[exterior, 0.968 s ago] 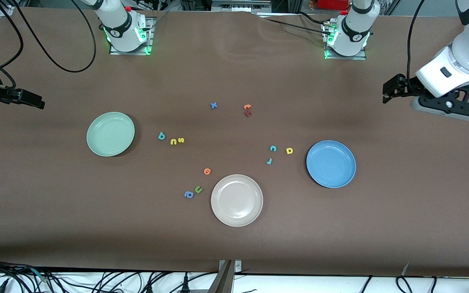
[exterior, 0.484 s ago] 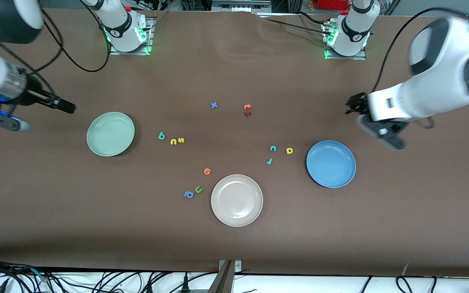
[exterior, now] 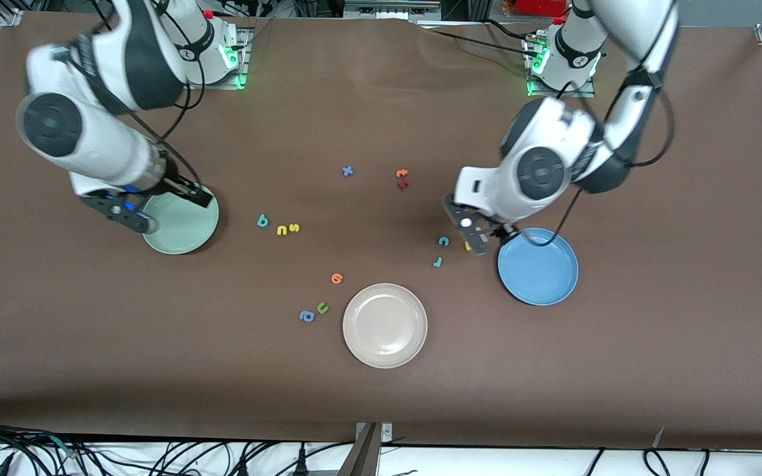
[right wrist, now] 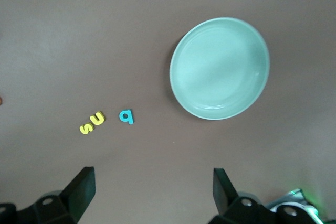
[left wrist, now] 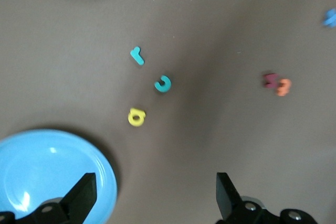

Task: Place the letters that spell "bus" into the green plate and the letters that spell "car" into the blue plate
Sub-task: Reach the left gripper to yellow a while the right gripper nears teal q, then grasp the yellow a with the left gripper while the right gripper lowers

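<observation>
Both empty, jaws apart: left gripper [left wrist: 152, 195] should center over yellow "a" [left wrist: 136, 117]; right gripper [right wrist: 149, 192] over teal "b" [right wrist: 126, 116].

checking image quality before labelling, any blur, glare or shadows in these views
Front view: the right arm is motion-smeared and green base lights glow. Left wrist view: the orange and red letters look soft, glare spots on the blue plate. Right wrist view: soft sheen across the green plate.

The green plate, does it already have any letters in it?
No, the green plate is bare inside, and the teal b, yellow u and yellow s lie on the table beside it.
</observation>
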`<state>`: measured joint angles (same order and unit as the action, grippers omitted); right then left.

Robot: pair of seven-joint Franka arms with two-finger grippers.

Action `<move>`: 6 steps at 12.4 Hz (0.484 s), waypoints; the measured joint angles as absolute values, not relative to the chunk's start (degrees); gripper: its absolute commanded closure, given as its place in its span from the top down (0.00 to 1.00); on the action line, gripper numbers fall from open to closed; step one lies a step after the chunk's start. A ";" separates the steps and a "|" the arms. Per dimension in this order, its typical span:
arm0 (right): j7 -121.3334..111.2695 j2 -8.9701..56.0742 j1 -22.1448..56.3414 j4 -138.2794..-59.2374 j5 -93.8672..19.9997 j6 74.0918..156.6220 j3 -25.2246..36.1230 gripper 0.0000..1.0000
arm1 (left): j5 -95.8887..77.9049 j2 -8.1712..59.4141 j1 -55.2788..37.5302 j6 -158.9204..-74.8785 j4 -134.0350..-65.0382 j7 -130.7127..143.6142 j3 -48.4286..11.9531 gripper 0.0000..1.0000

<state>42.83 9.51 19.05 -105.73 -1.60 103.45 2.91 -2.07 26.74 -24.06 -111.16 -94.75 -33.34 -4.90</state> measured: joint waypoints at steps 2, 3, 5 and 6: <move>42.97 9.71 19.05 -113.15 -1.74 112.16 1.55 0.99 | 0.12 30.66 -25.45 -115.69 -94.74 -38.72 -4.88 1.00; 42.97 10.06 19.05 -116.40 -1.77 116.16 1.09 0.99 | 0.12 32.39 -25.50 -117.27 -94.79 -41.68 -4.80 1.00; 42.97 12.09 19.05 -120.52 -1.81 122.88 0.38 0.99 | 0.15 36.07 -25.61 -120.25 -95.12 -44.84 -4.63 0.99; 42.98 13.77 19.06 -121.93 -1.83 126.67 0.20 0.98 | 0.37 37.48 -25.94 -123.04 -96.11 -45.39 -4.64 0.99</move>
